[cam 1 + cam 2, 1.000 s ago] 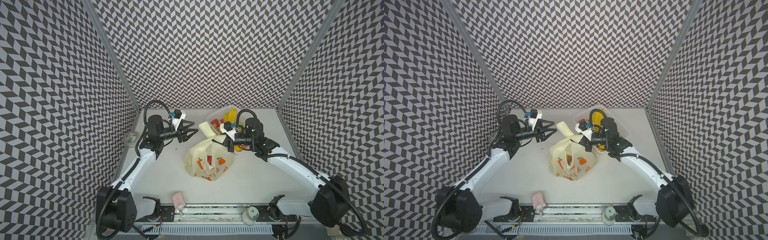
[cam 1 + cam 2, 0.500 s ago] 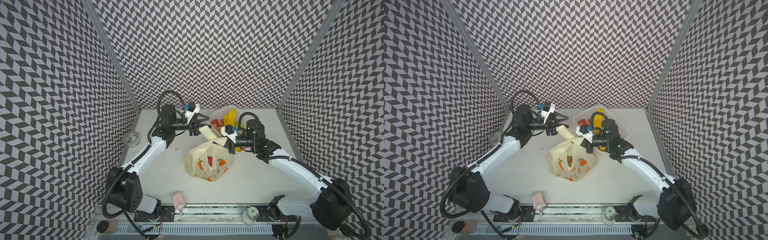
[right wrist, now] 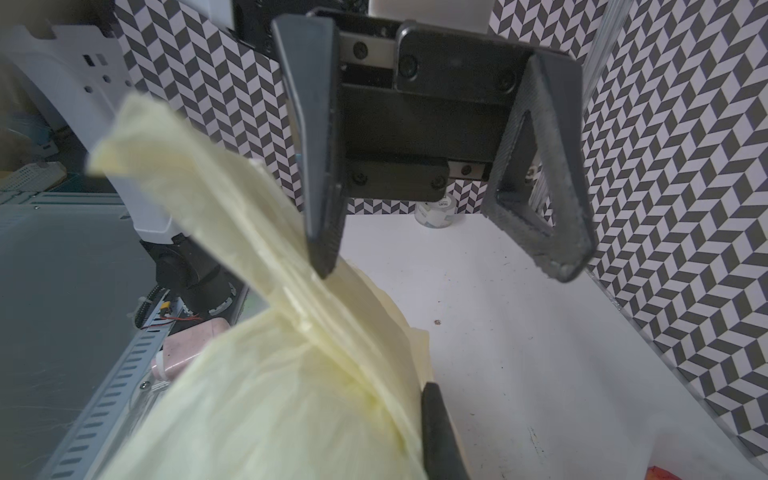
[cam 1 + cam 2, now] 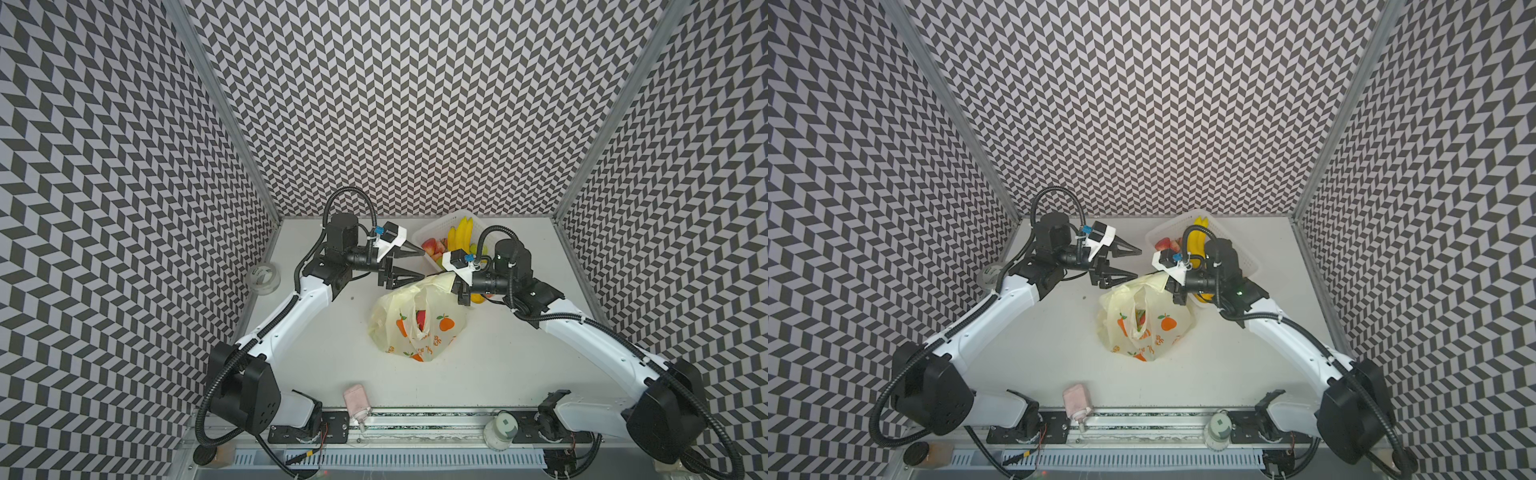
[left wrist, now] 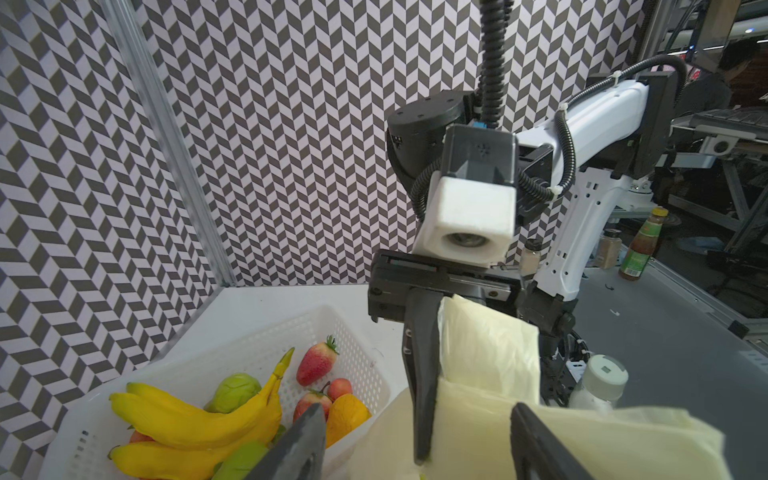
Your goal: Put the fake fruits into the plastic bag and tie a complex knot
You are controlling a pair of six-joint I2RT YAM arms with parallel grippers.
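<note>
A: What is the left gripper (image 4: 424,264) doing right now?

B: It is hanging at the far side of the plastic bag (image 4: 415,332) with its jaws spread wide, holding nothing. One of its fingers (image 3: 320,174) is touching the pale handle strip (image 5: 486,353). I cannot tell whether the strip is lying fully between the jaws.

A: And the right gripper (image 4: 463,298)?

B: It is pinching that same strip, jaws pressed together. The bag is sitting mid-table with a red fruit (image 4: 422,322) showing in its mouth. The bananas (image 5: 195,424) and a strawberry (image 5: 316,361) are lying in the white basket (image 5: 232,353) just beyond.

A: So how should the grab go?

B: I am guessing the left is going for a second hold on the strip. It should be bringing both fingers around the film before closing. It should be biting close to the right gripper's pinch, where the strip looks taut, and not at the floppy free end. The right should be keeping tension so the thin plastic is not slipping out.

A: What is differing from a second ago?

B: Then the left gripper was standing well to the left, apart from the bag, with narrower jaws. It has come across to the strip and is opening wider. The right gripper is staying clamped in place, and the bag is barely shifting.
</note>
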